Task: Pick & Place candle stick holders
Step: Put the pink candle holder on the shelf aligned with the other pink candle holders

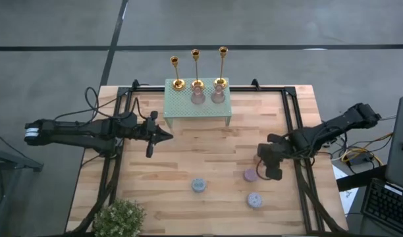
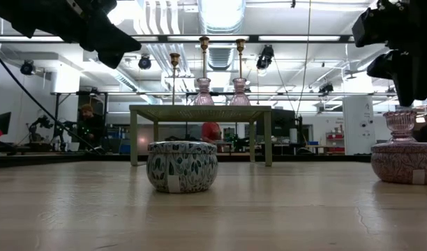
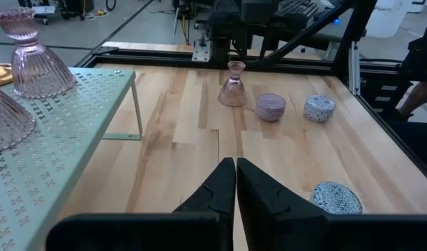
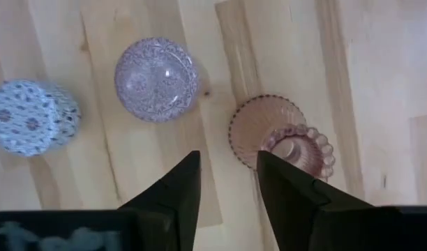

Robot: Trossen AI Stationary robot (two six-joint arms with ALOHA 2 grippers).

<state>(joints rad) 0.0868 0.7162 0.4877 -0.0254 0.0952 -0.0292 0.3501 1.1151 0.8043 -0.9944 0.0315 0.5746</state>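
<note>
In the high view's lower half, 3 small round tins lie on the wooden table (image 1: 208,158): a blue-patterned tin (image 1: 198,185) at lower centre, a pale tin (image 1: 255,199) to its lower right, and a pink tin (image 1: 250,175) just above that. Right of the pink tin, the right gripper (image 1: 267,164) hangs over a pink glass holder (image 4: 280,136), which stands upright with its cup end up. In the right wrist view the 2 fingers are spread apart, with the glass holder's ribbed base showing in the gap and beside 1 finger; they hold nothing.

At centre left of the high view the left gripper (image 1: 163,136) points toward the table's middle, its fingers pressed together on nothing, as the left wrist view shows.

Farther back, at upper centre, a pale green perforated stand (image 1: 197,105) carries the 3 gold candle stick holders (image 1: 195,67) along its far edge. All stand upright, long axes vertical, cups on top, in a row left to right. 2 pink glass holders sit on the stand just in front of the middle and right ones. The candle stick holders stand well apart from both grippers.
</note>
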